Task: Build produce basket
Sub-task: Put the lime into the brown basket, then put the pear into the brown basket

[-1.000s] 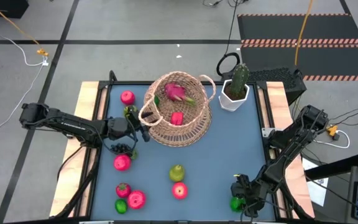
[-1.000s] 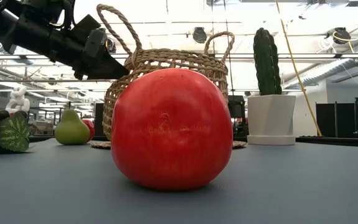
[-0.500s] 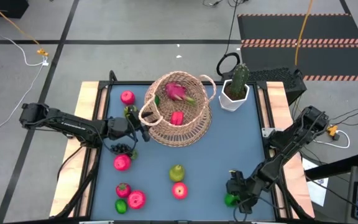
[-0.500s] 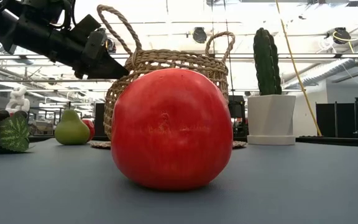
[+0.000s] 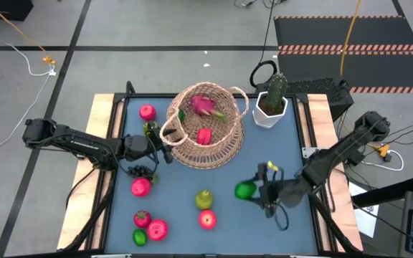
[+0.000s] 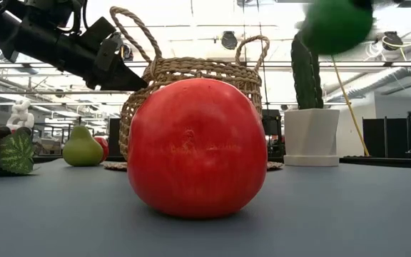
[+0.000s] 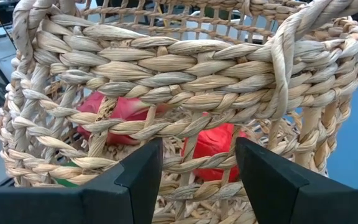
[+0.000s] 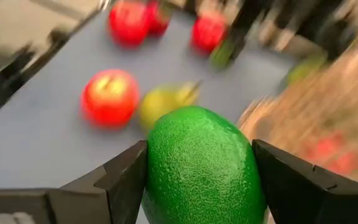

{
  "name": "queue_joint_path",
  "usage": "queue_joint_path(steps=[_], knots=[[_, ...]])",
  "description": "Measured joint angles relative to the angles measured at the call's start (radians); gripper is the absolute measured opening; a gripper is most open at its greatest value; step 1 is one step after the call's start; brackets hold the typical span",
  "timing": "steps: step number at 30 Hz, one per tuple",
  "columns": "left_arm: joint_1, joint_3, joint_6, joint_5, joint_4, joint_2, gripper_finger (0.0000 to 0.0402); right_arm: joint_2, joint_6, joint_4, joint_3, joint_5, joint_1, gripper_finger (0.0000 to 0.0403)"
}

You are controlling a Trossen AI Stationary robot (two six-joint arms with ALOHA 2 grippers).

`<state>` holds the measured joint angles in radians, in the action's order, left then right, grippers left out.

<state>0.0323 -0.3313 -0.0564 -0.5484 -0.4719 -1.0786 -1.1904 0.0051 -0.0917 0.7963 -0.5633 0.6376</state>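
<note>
Blue-grey surface (image 5: pixel 264 154), matte, wood-edged. Left tool (image 5: pixel 162 147): jaws parted astride the basket (image 5: pixel 205 127) wall just ahead, seemingly bracing it; whether it pinches the weave cannot be told. Basket: round tan wicker, coarse open weave, loop handles, dragon fruit (image 5: pixel 202 105) and red fruit inside. Pear (image 5: pixel 204 198) and apple (image 5: pixel 206 219): smooth, loose between the tools. Right tool (image 5: pixel 253 191): gripping a pebbled green lime (image 5: pixel 245 190), lifted, short of the basket, likely bound there.
</note>
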Motion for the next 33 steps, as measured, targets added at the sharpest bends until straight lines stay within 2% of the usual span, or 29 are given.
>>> queue_joint_path(steps=[4, 7, 11, 14, 17, 20, 27, 30, 33], knots=[[-0.013, 0.000, 0.003, 0.001, -0.004, 0.000, 0.0204, 0.023, -0.392, 0.287, 0.000, -0.011, -0.140, 0.0260], [-0.030, 0.000, 0.003, 0.002, -0.004, 0.000, 0.0204, -0.027, -0.559, 0.586, 0.002, 0.022, -0.302, 0.0261], [-0.042, 0.000, -0.007, 0.001, -0.003, 0.000, 0.0205, -0.135, -0.595, 0.865, 0.002, 0.119, -0.503, 0.0263], [-0.045, 0.000, -0.011, 0.000, -0.003, 0.000, 0.0205, -0.207, -0.595, 0.952, 0.002, 0.144, -0.609, 0.0266], [-0.044, 0.000, -0.002, 0.000, 0.010, 0.000, 0.0205, -0.256, -0.560, 0.957, 0.001, 0.138, -0.673, 0.0278], [-0.044, 0.000, -0.004, 0.001, 0.031, 0.000, 0.0205, -0.286, -0.518, 0.958, 0.001, 0.145, -0.698, 0.0302], [-0.043, 0.000, -0.002, 0.001, 0.037, 0.000, 0.0205, -0.324, -0.531, 0.956, 0.001, 0.146, -0.687, 0.0362], [-0.043, 0.000, -0.004, 0.000, 0.041, 0.000, 0.0205, -0.315, -0.514, 0.954, 0.001, 0.139, -0.651, 0.0371], [-0.047, 0.000, -0.030, 0.000, 0.051, 0.000, 0.0205, -0.273, -0.428, 0.956, 0.001, 0.111, -0.565, 0.0370]])
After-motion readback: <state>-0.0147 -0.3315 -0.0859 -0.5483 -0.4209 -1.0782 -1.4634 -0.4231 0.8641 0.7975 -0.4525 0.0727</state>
